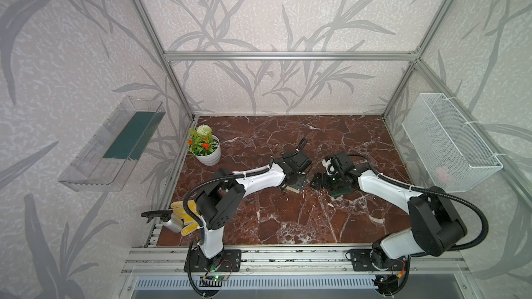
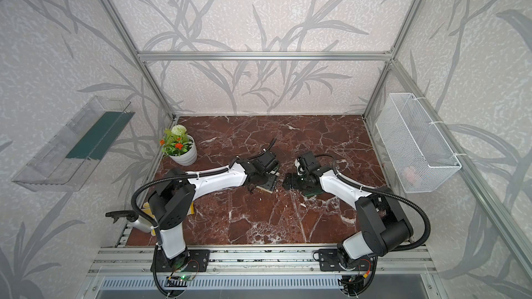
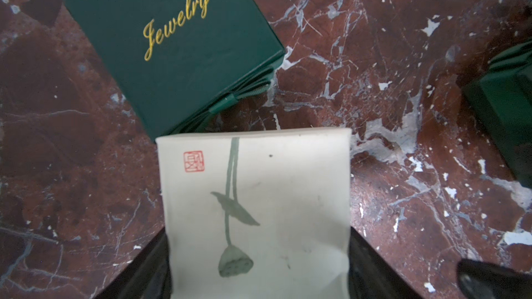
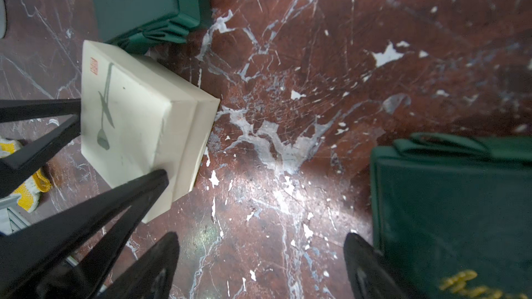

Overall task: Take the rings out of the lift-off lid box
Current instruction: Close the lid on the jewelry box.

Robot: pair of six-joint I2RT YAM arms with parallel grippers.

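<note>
Mid-table, left claw (image 3: 259,240) clamps lidded cream box (image 3: 282,185); right claw (image 4: 260,240) spread, empty; green Jewelry box (image 3: 172,47) closed.

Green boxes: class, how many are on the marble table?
2. One green box lies next to the white box; the other lies beside the right end effector. Others may be hidden.
</note>
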